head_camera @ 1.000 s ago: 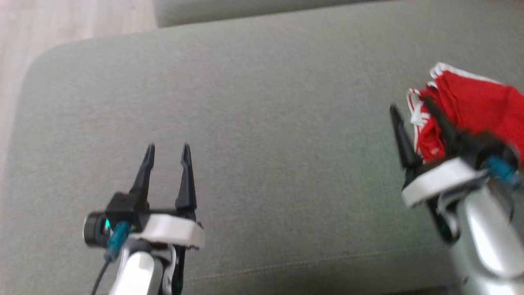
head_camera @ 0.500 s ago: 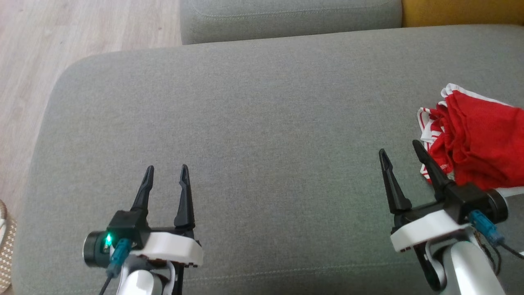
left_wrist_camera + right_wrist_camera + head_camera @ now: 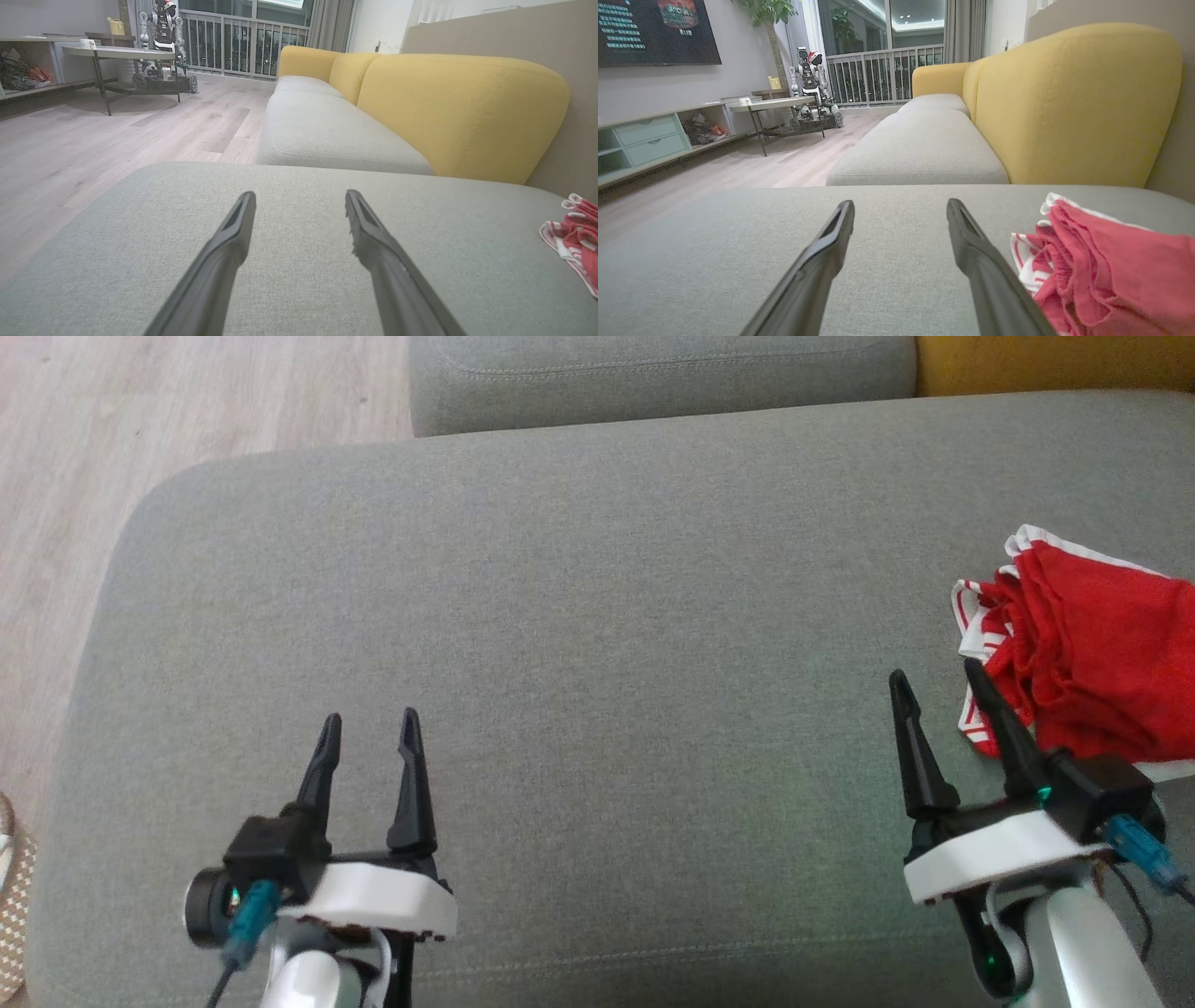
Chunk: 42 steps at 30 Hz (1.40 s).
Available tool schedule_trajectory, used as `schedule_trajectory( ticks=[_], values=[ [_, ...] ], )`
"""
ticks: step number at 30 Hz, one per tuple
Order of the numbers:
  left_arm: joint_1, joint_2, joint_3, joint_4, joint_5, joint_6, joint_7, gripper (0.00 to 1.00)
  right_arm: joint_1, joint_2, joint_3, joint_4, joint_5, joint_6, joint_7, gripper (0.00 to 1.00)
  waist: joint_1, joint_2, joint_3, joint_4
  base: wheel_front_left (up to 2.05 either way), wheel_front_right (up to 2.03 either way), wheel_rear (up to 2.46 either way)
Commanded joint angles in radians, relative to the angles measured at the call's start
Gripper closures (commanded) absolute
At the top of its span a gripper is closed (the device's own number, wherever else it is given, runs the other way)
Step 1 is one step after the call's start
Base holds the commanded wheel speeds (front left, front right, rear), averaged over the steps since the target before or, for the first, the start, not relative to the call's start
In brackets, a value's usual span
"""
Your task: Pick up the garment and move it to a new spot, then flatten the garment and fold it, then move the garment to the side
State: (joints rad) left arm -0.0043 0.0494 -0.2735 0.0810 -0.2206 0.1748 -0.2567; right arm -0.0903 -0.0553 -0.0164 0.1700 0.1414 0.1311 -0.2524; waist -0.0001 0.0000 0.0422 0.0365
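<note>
Two claws of mine, both empty, over a grey sofa seat

My left claw [image 3: 370, 714] and right claw [image 3: 935, 668] stand spread wide with nothing between the fingers, above the grey cushion [image 3: 560, 569]. The red garment [image 3: 1092, 653] with white trim lies folded in a layered bundle at the cushion's right end, just beside my right claw's outer finger and near the yellow backrest [image 3: 1073, 102]. Beyond the seat are a wood floor [image 3: 140, 429], a table [image 3: 773, 104] with another robot [image 3: 810, 74] behind it, and a wall screen [image 3: 654, 32] whose writing is too small to read
</note>
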Motion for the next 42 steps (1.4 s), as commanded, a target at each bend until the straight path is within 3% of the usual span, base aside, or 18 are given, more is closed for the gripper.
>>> schedule_trajectory(
  ticks=[1,15,28,29,32,42],
  values=[
    [-0.037,0.001,0.043,-0.044,-0.01,-0.006,-0.005,0.0,-0.021,0.005,0.026,-0.017,0.025,0.0,-0.009,0.0,0.0001,0.0,0.001,0.0,0.0,0.0,0.0],
    [-0.034,0.001,0.067,-0.016,-0.066,-0.028,-0.005,0.0,-0.033,0.005,0.029,-0.005,0.028,0.0,-0.009,0.0,0.0001,0.0,0.007,-0.007,0.0,0.0,0.0],
    [-0.008,0.001,0.109,-0.049,-0.149,-0.085,-0.005,0.0,-0.031,0.005,0.03,-0.002,0.037,0.0,-0.009,0.0,0.0001,0.0,0.001,-0.011,0.0,0.0,0.0],
    [0.019,0.0,0.07,-0.015,-0.153,-0.08,0.0,1.0,-0.001,0.002,0.005,0.03,0.035,0.0,0.0,1.0,0.0001,0.0,0.001,-0.011,0.0,0.0,0.0],
    [0.041,-0.001,0.061,0.035,-0.154,-0.078,0.001,1.0,0.011,0.003,0.008,0.078,0.035,0.0,0.001,1.0,0.0001,0.0,0.001,-0.012,0.0,0.0,0.0],
    [0.033,0.005,0.076,0.04,-0.249,-0.093,0.02,1.0,0.008,0.003,0.0,0.079,0.137,0.0,0.027,1.0,0.0001,0.0,-0.002,-0.013,0.0,0.0,0.0]
  ],
)
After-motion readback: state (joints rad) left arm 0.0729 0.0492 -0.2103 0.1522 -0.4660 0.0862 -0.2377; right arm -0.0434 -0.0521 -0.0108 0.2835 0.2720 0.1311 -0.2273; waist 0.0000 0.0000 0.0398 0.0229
